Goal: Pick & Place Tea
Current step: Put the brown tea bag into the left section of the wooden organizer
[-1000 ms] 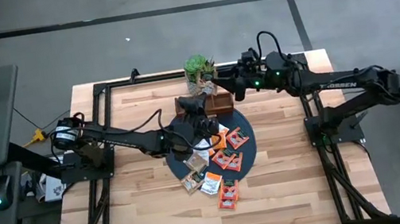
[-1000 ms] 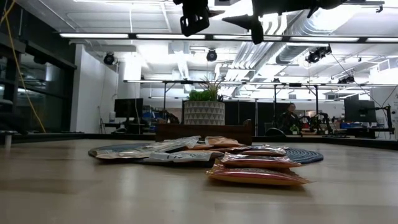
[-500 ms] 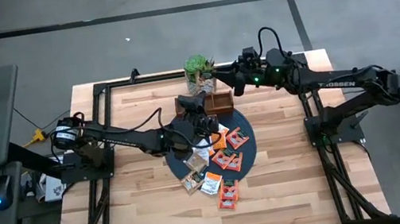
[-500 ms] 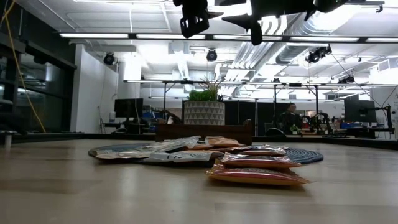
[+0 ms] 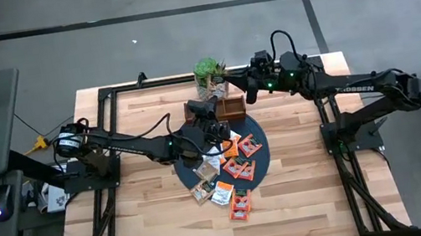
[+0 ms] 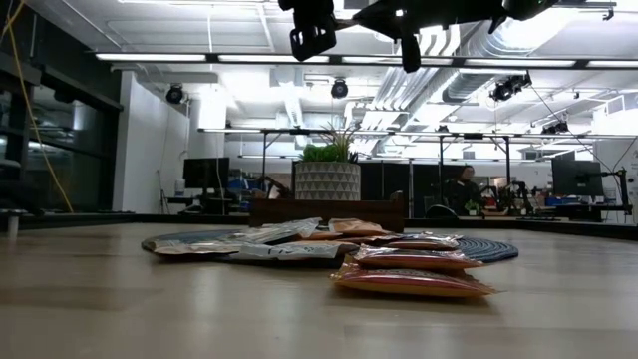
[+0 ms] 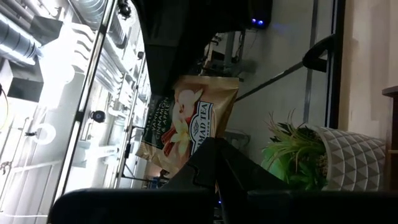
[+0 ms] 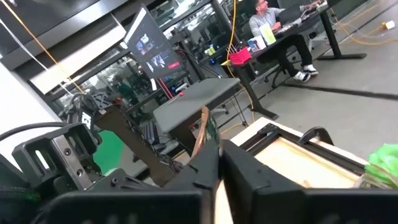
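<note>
**Arms:** two.
- The left gripper (image 5: 214,128) hangs over the far part of the mat. Its jaws are clamped on one tan-brown square tea sachet (image 7: 189,118) with a flower print.
- The right gripper (image 5: 246,88) is raised at the far right of the tray, beside the plant. Its jaws are pressed together. A thin tan sliver shows at their tips in the right wrist view; what it is cannot be told.

**Tea:** one sachet is held, as above. The loose flat sachets (image 5: 240,168) lie in a heap on the dark round woven mat (image 5: 183,171), with a few spilling off its near edge. About five are orange-red and the rest white or tan. They overlap too much for an exact count.

**Containers:** one brown wooden compartment tray (image 5: 226,107), at the mat's far edge.

**Plants:** one green plant in a white faceted pot (image 5: 207,72), just beyond the tray.

**Surface:** one pale wooden plank table (image 5: 150,221) with a black frame.

**Room:**
- Grey concrete floor.
- A grey desk on the left with a keyboard and mouse.
- Ceiling ducts and strip lights.
- Workstations far off, with one person seated (image 8: 264,18).
</note>
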You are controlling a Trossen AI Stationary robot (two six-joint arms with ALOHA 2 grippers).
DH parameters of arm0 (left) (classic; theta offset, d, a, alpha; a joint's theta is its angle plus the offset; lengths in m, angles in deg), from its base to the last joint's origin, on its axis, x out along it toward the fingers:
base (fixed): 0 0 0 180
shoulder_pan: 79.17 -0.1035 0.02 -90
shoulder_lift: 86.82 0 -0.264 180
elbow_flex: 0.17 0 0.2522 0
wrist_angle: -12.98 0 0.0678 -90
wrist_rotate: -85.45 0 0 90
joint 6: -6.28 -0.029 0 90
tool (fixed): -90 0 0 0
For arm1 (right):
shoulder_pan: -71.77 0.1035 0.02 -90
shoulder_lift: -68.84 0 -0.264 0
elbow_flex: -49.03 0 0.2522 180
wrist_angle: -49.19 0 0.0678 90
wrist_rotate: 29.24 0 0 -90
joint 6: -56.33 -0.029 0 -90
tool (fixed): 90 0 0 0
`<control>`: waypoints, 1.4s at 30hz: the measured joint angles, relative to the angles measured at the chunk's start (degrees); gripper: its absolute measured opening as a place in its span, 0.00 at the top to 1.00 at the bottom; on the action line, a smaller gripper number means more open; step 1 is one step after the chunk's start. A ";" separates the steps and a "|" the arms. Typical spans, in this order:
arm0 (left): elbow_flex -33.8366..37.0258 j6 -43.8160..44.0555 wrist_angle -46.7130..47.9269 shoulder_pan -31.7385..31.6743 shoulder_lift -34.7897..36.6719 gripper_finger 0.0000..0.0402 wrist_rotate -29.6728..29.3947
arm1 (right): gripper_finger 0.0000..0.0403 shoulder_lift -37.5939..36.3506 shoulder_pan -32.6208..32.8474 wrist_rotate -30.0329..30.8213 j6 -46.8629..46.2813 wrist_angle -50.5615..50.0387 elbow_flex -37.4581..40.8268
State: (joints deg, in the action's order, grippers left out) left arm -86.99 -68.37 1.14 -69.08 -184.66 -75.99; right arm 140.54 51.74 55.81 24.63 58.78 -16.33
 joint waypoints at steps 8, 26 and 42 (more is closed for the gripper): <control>0.03 0.29 0.08 0.00 0.00 1.00 1.35 | 1.00 -0.02 0.00 -0.76 2.18 -0.36 0.00; 0.07 23.86 0.08 0.02 0.00 0.71 1.85 | 1.00 -0.02 -0.24 -1.21 3.64 -0.45 0.00; 0.00 92.94 57.29 -6.39 14.24 0.62 20.82 | 1.00 -0.01 0.47 -2.99 16.45 -16.37 0.00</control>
State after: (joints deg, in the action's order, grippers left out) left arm -86.99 24.57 58.44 -75.48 -170.42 -55.16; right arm 140.53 52.21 52.81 41.08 42.40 -16.33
